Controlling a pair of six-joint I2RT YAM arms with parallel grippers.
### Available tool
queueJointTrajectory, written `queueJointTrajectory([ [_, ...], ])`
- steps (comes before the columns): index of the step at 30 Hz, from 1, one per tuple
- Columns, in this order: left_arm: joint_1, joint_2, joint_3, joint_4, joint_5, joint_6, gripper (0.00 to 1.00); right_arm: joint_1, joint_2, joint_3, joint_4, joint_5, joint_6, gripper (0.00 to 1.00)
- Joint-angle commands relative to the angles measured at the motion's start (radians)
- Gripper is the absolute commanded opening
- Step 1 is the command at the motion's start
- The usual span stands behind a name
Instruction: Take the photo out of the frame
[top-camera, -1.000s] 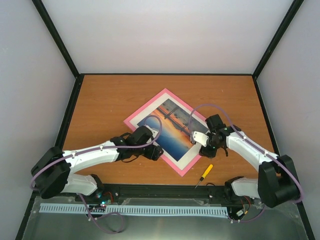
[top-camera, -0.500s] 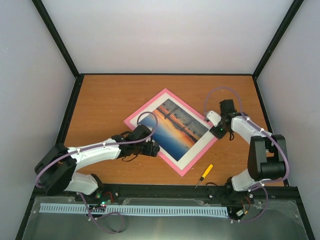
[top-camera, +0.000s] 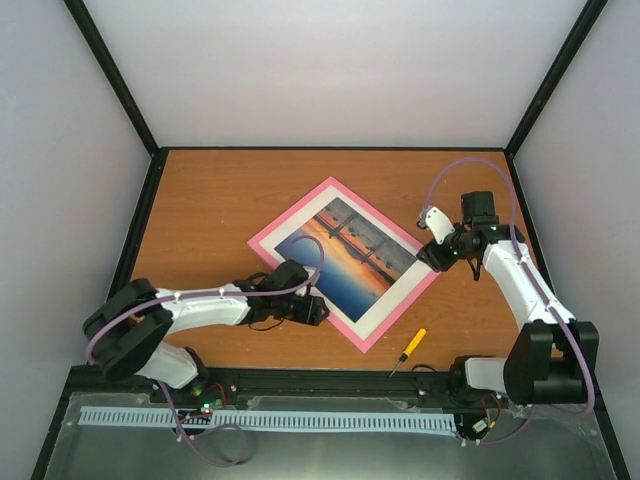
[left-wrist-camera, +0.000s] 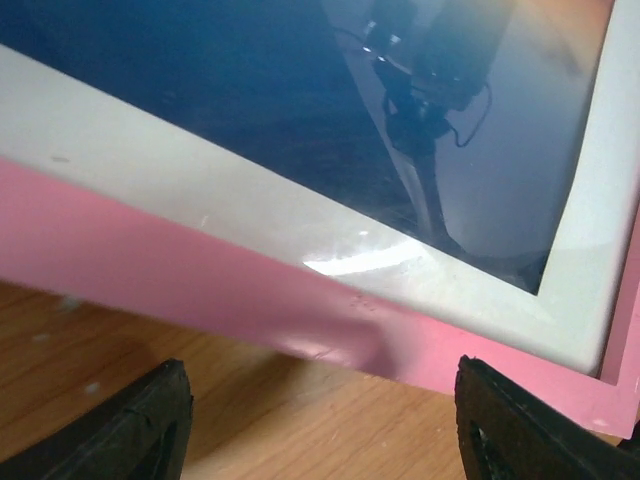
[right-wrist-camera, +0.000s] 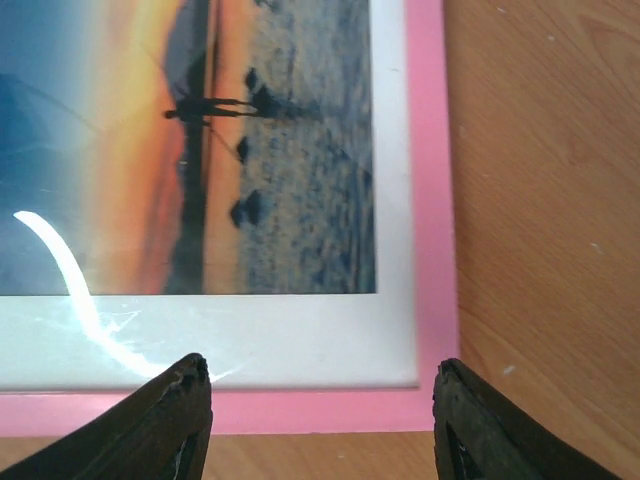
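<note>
Pulled the right gripper back off the photo to the frame's right corner; fingers spread, gripping nothing. Left the photo mounted in the frame, cornerwise at mid tabletop. Parked the left gripper low at the frame's near-left edge, likewise spread and empty. Near the front edge, a screwdriver.
</note>
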Motion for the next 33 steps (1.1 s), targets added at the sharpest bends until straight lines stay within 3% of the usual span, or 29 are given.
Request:
queueJointTrajectory([
  [1,-0.029,0.104,0.042,0.157,0.111,0.023,0.72,0.017,-0.051,-0.018,-0.093,-0.077,0.038,0.60],
  [12,-0.032,0.381,0.335,0.303,0.151,0.163,0.79,0.021,-0.078,-0.029,-0.132,-0.035,-0.003,0.58],
  [16,-0.032,0.244,0.255,0.303,0.103,0.169,0.82,0.101,-0.065,-0.055,-0.152,-0.021,-0.041,0.51],
  [23,-0.032,0.038,0.230,0.009,-0.120,0.283,0.81,0.282,0.001,-0.146,-0.067,0.093,0.011,0.42],
  [27,-0.032,-0.011,0.241,-0.088,-0.217,0.349,0.81,0.337,0.055,-0.175,-0.042,0.129,0.034,0.36],
  [30,-0.032,-0.039,0.225,-0.086,-0.249,0.404,0.88,0.367,0.069,-0.191,-0.022,0.135,0.060,0.35],
  [33,-0.032,-0.041,0.224,-0.093,-0.285,0.437,0.89,0.391,0.073,-0.195,-0.021,0.133,0.070,0.35],
])
